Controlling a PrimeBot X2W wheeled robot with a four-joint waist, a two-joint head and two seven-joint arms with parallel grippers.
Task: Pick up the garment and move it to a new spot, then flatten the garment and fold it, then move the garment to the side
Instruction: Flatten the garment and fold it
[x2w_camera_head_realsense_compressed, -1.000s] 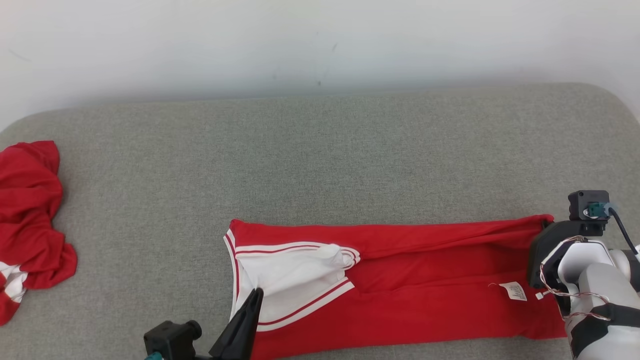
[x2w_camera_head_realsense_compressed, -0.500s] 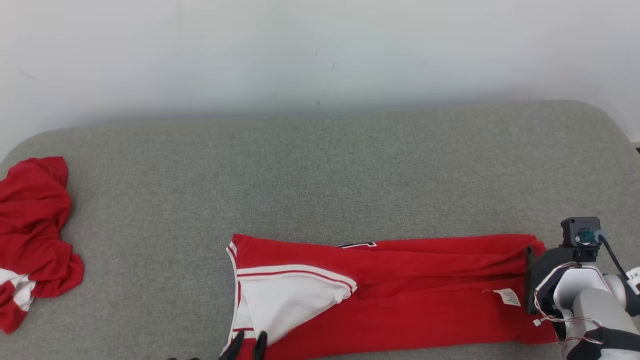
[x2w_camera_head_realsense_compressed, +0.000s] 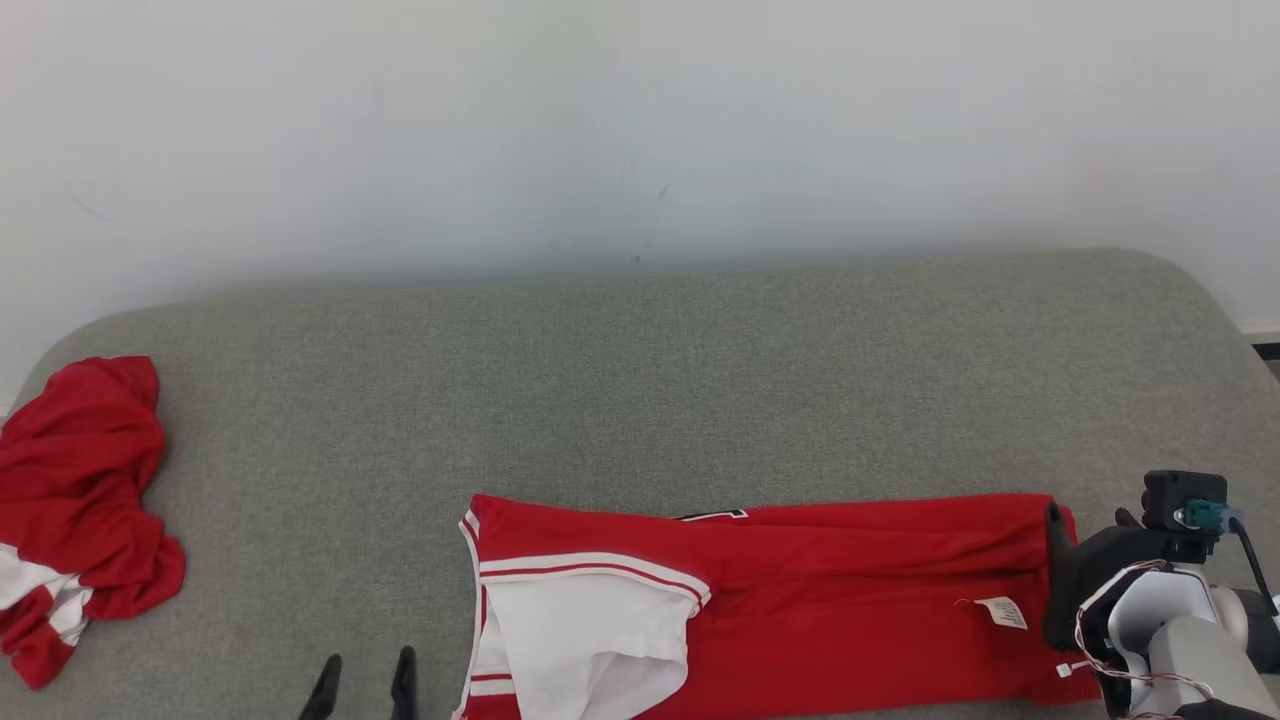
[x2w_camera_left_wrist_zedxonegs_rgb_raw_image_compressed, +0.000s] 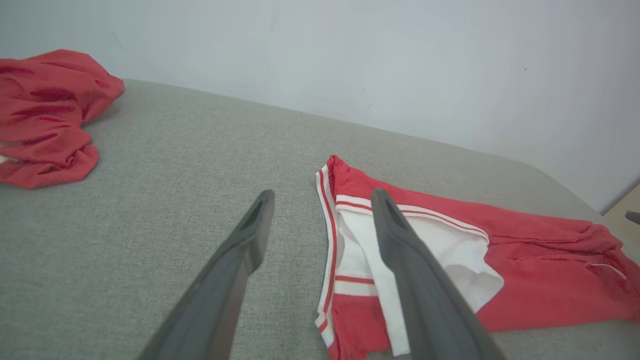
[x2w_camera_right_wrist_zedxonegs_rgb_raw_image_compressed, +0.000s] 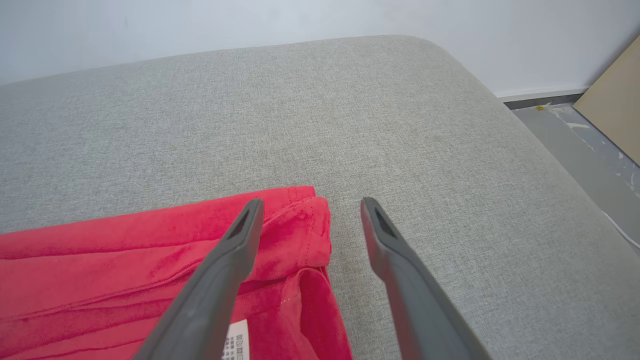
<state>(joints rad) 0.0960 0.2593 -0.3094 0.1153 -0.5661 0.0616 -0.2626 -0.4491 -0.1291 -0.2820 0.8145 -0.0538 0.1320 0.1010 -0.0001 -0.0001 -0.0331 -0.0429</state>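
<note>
- You're working over a grey padded surface (x2w_camera_head_realsense_compressed: 640, 400) set against a white wall (x2w_camera_head_realsense_compressed: 640, 120).
- Nearest you, the left gripper (x2w_camera_left_wrist_zedxonegs_rgb_raw_image_compressed: 322, 194) and the right gripper (x2w_camera_right_wrist_zedxonegs_rgb_raw_image_compressed: 311, 204) both stand wide and hold nothing.
- The garment (x2w_camera_head_realsense_compressed: 850, 600) lies flat between them as a long band. Its striped end sits just right of the left fingers, and its hem corner sits between the right fingers.
- One lengthwise fold looks done; shorter folds and the move aside remain.
- Far left of the left fingers lies a crumpled red heap (x2w_camera_head_realsense_compressed: 80, 500).
</note>
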